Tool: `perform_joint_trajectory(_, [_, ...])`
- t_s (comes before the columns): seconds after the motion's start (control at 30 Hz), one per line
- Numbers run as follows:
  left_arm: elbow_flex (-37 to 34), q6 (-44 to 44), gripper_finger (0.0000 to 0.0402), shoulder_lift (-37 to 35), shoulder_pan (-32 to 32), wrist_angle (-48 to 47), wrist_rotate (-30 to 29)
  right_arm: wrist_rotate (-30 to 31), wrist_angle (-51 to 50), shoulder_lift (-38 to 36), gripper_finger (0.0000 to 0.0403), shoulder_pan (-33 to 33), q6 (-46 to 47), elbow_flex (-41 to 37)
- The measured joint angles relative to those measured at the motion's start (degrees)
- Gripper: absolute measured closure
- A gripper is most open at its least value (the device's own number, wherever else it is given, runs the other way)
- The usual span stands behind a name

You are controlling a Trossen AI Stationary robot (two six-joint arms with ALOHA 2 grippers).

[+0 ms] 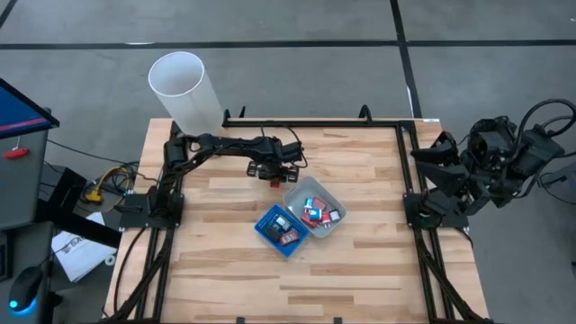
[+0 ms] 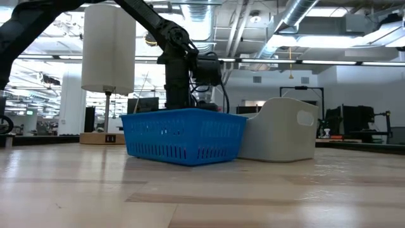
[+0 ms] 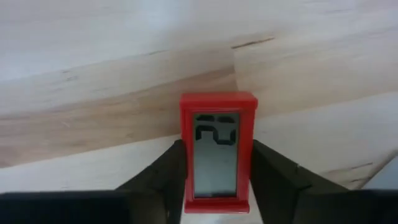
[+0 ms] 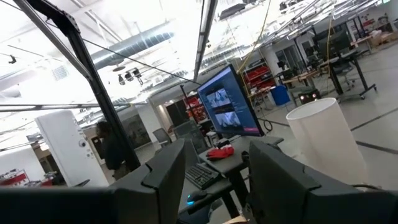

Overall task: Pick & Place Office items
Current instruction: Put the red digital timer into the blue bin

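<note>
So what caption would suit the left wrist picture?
Left gripper holds a small red-framed item between its fingers above the wooden table.

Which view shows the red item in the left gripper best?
The left wrist view: the red item fills the middle, clamped between the left gripper's fingers, with its grey window showing. In the high view it is a small red speck under the left gripper. The low and right wrist views do not show it.

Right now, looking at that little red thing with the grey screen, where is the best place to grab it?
By its two long side edges, coming from above. The red item is a slim block, taller than it is wide, so its narrow width fits between two fingers. The left gripper has it just so, a finger on each side and the screen face clear. The right gripper waits off the table.
</note>
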Motion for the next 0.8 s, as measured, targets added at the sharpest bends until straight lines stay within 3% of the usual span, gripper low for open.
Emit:
perform_joint_trajectory(0.27, [-0.57, 1.30, 0.0273, -3.80, -0.11, 2.33, -4.08, 0.25, 1.05, 0.01, 0.0232, 0.09, -1.92, 0.00])
perform_joint_trajectory(0.43, [-0.20, 5.72, 0.0273, -13.18, -1.04, 7.82, -4.63, 0.25, 1.01, -0.64, 0.0232, 0.09, -3.26, 0.00])
perform_joint_trajectory(0.63, [-0.60, 19.36, 0.0272, -23.22, -9.05, 9.21, -4.09, 0.25, 1.01, -1.29, 0.0232, 0.07, -4.17, 0.02])
perform_joint_trajectory(0.8, [-4.25, 22.31, 0.0268, -29.00, -18.12, 8.55, -3.51, 0.04, 0.87, -1.41, 0.0232, 0.07, -4.16, 0.02])
